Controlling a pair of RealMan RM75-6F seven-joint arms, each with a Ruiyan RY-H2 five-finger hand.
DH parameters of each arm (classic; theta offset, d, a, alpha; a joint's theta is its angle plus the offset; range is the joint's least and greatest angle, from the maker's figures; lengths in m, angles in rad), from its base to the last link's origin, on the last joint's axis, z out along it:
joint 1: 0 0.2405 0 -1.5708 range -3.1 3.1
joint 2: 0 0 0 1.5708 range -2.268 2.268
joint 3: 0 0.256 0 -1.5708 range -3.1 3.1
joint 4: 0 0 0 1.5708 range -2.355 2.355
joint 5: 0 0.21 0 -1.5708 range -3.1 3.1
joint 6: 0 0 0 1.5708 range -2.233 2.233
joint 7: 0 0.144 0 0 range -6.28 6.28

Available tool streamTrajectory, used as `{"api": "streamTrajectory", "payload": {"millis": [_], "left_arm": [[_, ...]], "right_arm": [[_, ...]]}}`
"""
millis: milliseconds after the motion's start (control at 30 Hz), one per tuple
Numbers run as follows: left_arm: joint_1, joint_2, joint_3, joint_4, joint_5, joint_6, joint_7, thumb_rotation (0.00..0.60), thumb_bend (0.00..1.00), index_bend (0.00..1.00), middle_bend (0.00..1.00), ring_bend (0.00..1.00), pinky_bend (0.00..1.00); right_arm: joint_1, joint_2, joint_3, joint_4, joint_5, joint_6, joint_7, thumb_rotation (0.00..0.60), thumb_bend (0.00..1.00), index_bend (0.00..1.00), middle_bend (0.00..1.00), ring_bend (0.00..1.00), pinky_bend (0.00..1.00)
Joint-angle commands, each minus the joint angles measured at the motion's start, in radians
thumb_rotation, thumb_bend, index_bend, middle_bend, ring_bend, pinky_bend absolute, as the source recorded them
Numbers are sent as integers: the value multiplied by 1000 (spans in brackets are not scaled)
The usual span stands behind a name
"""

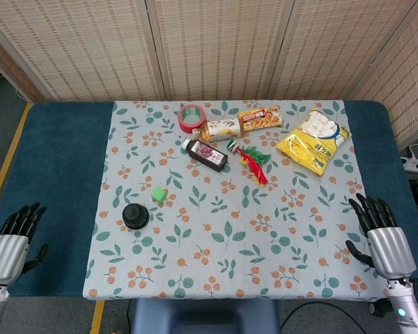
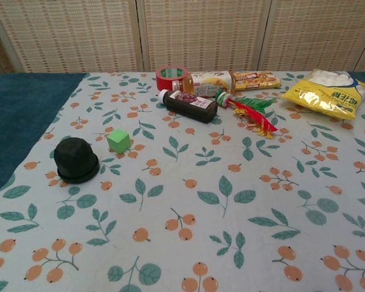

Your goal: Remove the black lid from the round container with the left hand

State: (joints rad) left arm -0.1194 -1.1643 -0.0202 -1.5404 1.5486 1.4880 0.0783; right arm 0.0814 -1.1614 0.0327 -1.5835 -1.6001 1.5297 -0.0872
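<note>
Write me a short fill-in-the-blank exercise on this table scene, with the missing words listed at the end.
1. The black lid sits on the round container, with a small cube of ____ colour beside it.
2. The left hand holds ____.
3. The bag of marshmallows is mostly ____ in colour.
4. The roll of tape at the far side of the table is ____.

Missing words: green; nothing; yellow; red
</note>
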Motion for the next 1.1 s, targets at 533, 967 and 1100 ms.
{"api": "streamTrajectory", "payload": {"millis": [533, 967, 1100], "left_arm": [[-304, 100, -26, -285, -32, -480, 82, 600, 395, 0, 0, 0, 143], [-606, 55, -137, -329, -584, -769, 377, 600, 389, 0, 0, 0, 154], [-713, 35, -107, -303, -747, -806, 465, 600, 388, 0, 0, 0, 153]], "right_arm": [[-18, 34, -22, -22, -40, 21, 41, 600, 175, 0, 0, 0, 0], [-12, 40, -27, -28, -34, -4, 42, 600, 175, 0, 0, 0, 0], [-6, 48, -35, -34, -36, -23, 52, 600, 175, 0, 0, 0, 0]]}}
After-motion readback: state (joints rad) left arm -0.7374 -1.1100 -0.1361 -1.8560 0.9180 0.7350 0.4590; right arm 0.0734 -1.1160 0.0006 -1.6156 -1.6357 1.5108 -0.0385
